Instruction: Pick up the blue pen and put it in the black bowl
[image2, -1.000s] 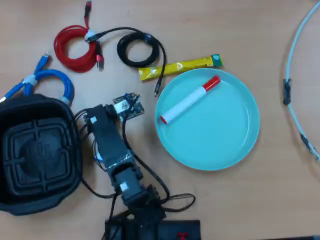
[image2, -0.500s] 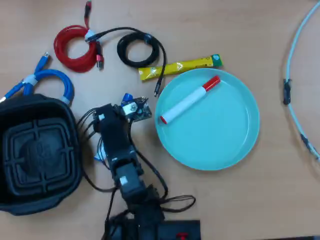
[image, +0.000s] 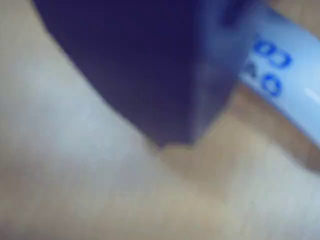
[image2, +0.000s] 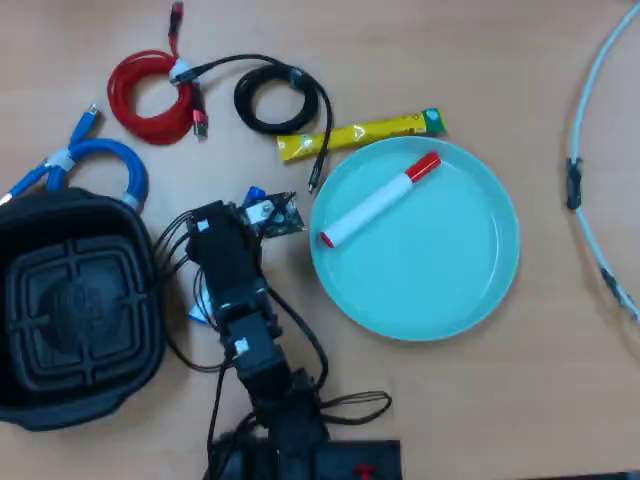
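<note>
Wooden tabletop (image2: 520, 400) holds my gripper (image2: 262, 205) low over the blue pen (image: 285, 75), between black bowl (image2: 70, 305) and turquoise plate (image2: 480, 300); I judge grasping underway, jaw state unclear, so next confirm a pinch, then lift.

The arm (image2: 232, 290) reaches between the black bowl (image2: 75, 305) and a turquoise plate (image2: 450, 290) holding a red-capped marker (image2: 378, 200).

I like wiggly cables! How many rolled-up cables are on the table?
3. The red cable lies at the top left, the black cable right beside it, and the blue cable sits just above the black bowl. More could be hidden under the arm.
</note>
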